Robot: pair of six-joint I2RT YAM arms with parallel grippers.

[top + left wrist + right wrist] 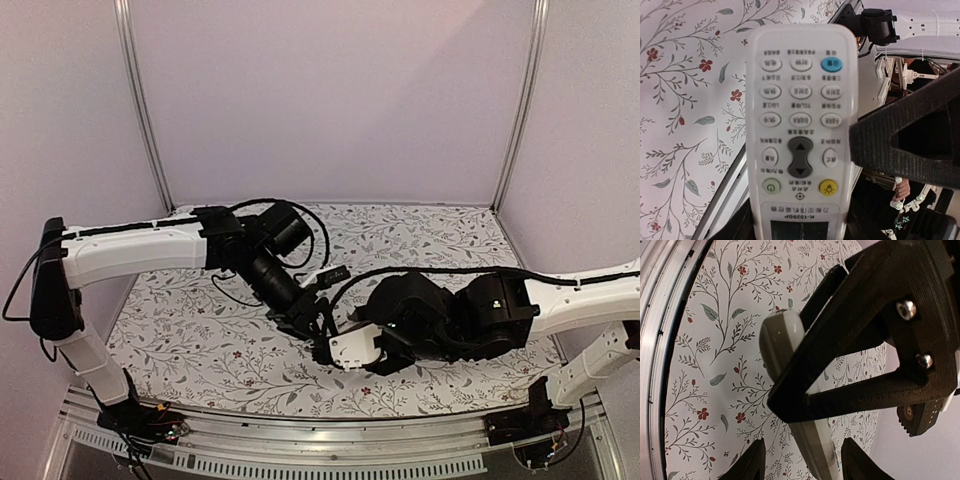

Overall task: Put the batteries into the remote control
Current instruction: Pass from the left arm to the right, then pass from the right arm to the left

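The white remote control (800,125) fills the left wrist view, buttons facing the camera, screen end down between my left gripper's jaws. My left gripper (797,229) is shut on that screen end and holds the remote above the table. In the right wrist view the remote (782,335) shows edge-on, grey-tan side visible, crossed by the left gripper's black finger (865,340). My right gripper (805,462) is open, its two fingertips either side of the remote with gaps. In the top view the two grippers (312,325) (345,345) meet at mid-table. No batteries are in view.
The floral tablecloth (200,330) covers the table. A metal rail (300,430) runs along the near edge. The right gripper's black finger (905,145) stands close beside the remote's right side. Cables loop over the left arm (300,215).
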